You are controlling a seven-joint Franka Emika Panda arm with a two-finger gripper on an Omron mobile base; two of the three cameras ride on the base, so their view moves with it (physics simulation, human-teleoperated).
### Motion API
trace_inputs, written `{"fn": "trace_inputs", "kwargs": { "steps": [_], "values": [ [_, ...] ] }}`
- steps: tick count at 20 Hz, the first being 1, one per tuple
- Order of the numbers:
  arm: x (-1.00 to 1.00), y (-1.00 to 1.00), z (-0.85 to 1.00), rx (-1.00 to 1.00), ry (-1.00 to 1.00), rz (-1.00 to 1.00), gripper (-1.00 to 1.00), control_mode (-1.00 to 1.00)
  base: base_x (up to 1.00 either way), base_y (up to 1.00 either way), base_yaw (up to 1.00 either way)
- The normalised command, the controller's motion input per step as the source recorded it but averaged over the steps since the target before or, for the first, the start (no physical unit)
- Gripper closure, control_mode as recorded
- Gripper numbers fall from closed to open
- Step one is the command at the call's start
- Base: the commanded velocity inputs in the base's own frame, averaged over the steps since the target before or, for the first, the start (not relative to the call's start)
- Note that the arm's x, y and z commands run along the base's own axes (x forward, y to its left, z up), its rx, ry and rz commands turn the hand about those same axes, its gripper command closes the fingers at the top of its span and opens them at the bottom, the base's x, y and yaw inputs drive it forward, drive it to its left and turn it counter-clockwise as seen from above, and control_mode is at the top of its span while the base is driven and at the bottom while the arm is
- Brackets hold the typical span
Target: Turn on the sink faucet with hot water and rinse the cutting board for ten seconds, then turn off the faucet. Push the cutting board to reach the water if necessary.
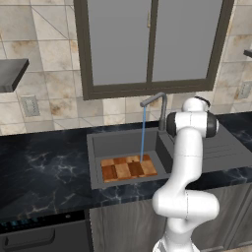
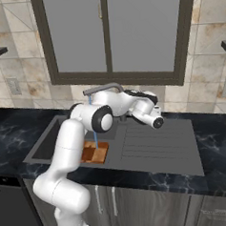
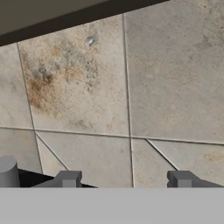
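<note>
Jaws (image 3: 123,179) stand apart, empty, facing wall tile; the sink faucet (image 3: 8,170) stem rises just beside them, leftward.

no readable text, labels or numbers anywhere.

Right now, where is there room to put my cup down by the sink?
The ribbed drainboard right of the basin is bare, and so is the black countertop to the basin's left. Inside the sink it is crowded: the cutting board lies under the water from the faucet.
</note>
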Motion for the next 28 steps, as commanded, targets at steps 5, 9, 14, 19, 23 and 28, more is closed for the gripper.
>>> {"fn": "trace_inputs", "kwargs": {
  "steps": [5,9,14,19,23,28],
  "values": [
    [0.13,0.36,0.00,0.00,0.00,0.03,-1.00,-1.00,0.00,0.00,0.00],
    [0.15,0.36,0.02,0.00,0.00,0.02,-1.00,-1.00,0.00,0.00,0.00],
    [0.16,0.39,0.04,0.00,0.00,0.00,-1.00,-1.00,0.00,0.00,0.00],
    [0.15,0.40,0.05,0.00,0.00,0.00,-1.00,-1.00,0.00,0.00,0.00],
    [0.14,0.46,0.05,0.00,0.00,0.00,-1.00,-1.00,0.00,0.00,0.00],
    [0.20,0.50,0.06,0.00,0.00,0.00,-1.00,-1.00,0.00,0.00,0.00]
  ]
}}
